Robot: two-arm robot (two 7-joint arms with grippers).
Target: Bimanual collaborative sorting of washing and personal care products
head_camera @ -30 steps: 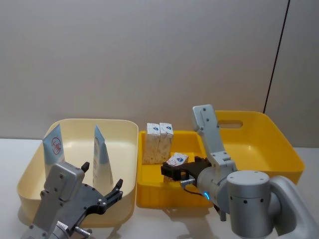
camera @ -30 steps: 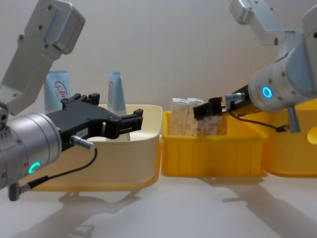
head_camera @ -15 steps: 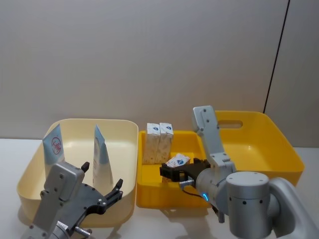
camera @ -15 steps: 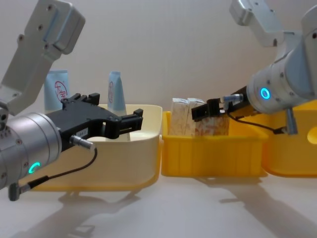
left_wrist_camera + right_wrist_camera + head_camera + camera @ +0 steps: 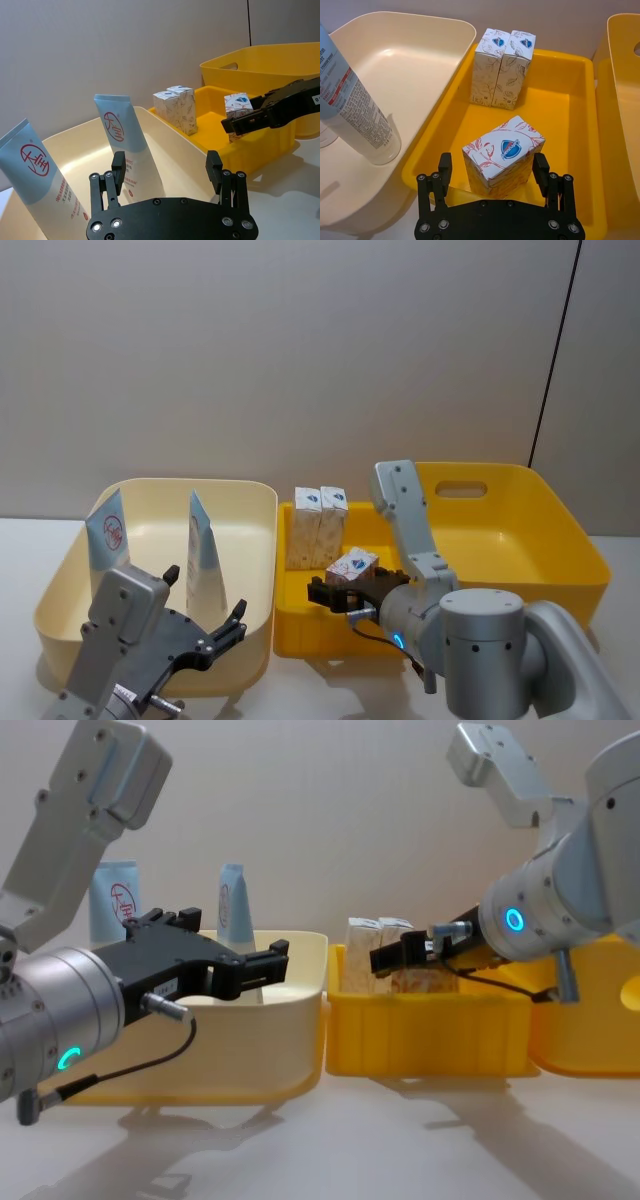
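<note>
Seen from the head, the left gripper (image 5: 205, 595) hangs at the near wall of the cream bin (image 5: 155, 515), its claw spread wide and holding nothing. Inside that bin the left tube (image 5: 107, 538) and the right tube (image 5: 203, 550) stand upright, broad ends up. The right gripper (image 5: 335, 592) reaches over the near part of the small yellow bin (image 5: 300, 630), where the loose carton (image 5: 353, 564) sits just at its fingertips. The carton pair (image 5: 320, 525) stands side by side at the far wall, and the large yellow bin (image 5: 560, 530) lies to the right. From the chest, both grippers point inward, the right one level with the small bin's rim. The left wrist view looks between wide black fingers at both tubes. The right wrist view has the loose carton resting on the bin floor between fingers set wide, with a gap at one finger (the other is at the carton's edge, contact unclear).
</note>
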